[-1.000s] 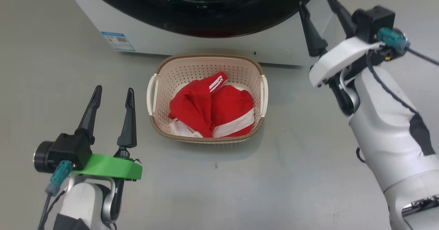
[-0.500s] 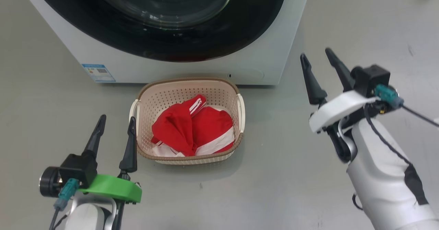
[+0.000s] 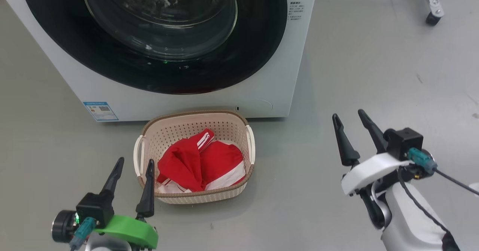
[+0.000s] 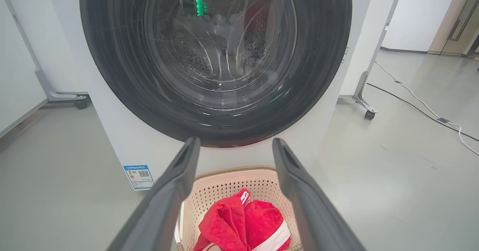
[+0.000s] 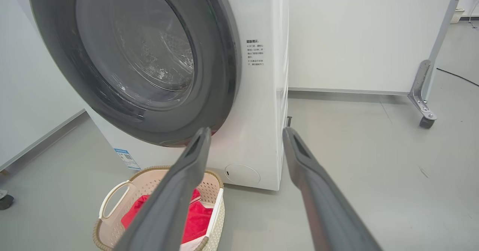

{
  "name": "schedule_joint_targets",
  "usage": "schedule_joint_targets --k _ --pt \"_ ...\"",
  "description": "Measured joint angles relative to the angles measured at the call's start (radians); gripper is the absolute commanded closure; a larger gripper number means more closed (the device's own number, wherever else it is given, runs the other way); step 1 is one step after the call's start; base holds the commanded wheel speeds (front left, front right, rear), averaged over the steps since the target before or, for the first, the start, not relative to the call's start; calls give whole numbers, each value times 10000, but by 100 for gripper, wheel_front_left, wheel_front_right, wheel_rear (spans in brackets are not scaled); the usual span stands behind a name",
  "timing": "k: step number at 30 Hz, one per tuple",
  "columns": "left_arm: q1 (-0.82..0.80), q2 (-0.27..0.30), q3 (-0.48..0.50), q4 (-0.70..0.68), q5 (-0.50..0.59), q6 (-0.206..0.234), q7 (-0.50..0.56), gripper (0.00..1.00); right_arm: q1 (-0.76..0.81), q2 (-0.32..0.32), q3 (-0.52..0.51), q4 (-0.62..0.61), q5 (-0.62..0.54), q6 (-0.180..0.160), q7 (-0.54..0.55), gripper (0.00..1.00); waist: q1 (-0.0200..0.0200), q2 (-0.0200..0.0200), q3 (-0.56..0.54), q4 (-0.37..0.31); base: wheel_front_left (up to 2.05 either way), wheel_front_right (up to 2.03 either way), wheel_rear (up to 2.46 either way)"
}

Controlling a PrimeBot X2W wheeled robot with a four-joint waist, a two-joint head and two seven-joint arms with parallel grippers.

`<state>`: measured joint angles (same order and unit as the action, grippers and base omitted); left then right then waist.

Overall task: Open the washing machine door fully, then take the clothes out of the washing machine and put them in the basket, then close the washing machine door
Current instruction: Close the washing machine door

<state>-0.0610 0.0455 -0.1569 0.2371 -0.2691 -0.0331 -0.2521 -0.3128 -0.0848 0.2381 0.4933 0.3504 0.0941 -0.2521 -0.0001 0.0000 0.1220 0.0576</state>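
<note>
The white washing machine (image 3: pixel 277 86) stands at the top of the head view, its black-rimmed round door (image 3: pixel 258 37) shut flat against the front. On the floor just before it sits the cream basket (image 3: pixel 176 125), and the red clothes (image 3: pixel 194 163) with white stripes lie inside it. My left gripper (image 3: pixel 134 168) is open at the basket's left side, nothing between its fingers. Off to the right over bare floor, my right gripper (image 3: pixel 350 118) is open and holds nothing. The left wrist view faces the door (image 4: pixel 322 56) with the clothes (image 4: pixel 243 221) below. The right wrist view shows the door (image 5: pixel 220 67) and basket (image 5: pixel 112 196).
A blue label (image 3: pixel 100 110) sits on the machine's lower left front and a text sticker (image 3: pixel 295 11) at its upper right. A wheeled white panel foot (image 3: pixel 432 17) stands at the back right. Cables (image 4: pixel 430 110) run over the grey floor to the right.
The head camera has tilted up, so the basket and both grippers sit lower in view and more of the door shows. The clothes and basket have not moved.
</note>
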Motion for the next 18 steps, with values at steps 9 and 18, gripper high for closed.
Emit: schedule_joint_targets --k 9,18 --pt "416 21 -38 251 0 0 4 0 1117 169 -73 -479 -31 -92 0 0 0 0 -587 -216 0 0 0" --pt "668 54 -73 376 0 0 44 0 1731 182 -46 -999 -366 -192 0 0 0 0 -994 -380 0 0 0"
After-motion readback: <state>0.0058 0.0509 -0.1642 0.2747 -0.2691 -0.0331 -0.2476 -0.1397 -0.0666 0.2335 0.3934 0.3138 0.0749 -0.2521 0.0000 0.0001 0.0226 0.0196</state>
